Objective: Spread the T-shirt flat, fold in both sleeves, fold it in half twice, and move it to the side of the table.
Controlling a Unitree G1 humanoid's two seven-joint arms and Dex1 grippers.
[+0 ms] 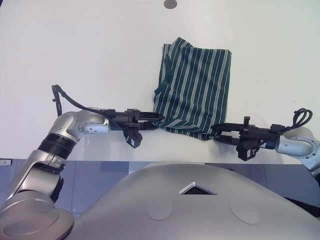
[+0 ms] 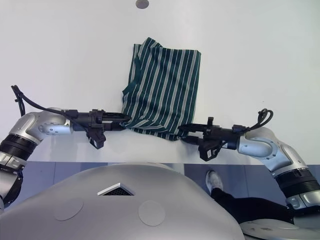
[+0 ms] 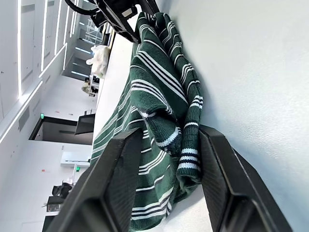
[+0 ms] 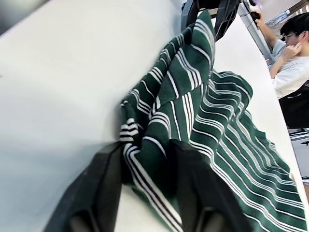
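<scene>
T-shirt looked soft, light and limp; it would likely sag and bunch, so the near hem corners were the best holds. Left gripper was closing on the near-left corner, right gripper on the near-right. Dark green, white stripes, rough rectangle, lying mid-tabletop toward the near edge.

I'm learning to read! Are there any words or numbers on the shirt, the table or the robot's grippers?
No text can be read anywhere.
Shirt: only white stripes on green, no print.
Table: plain white, no label.
Left gripper and right gripper: black, no readable marks.
Green signs in the room behind: too small to read.
</scene>
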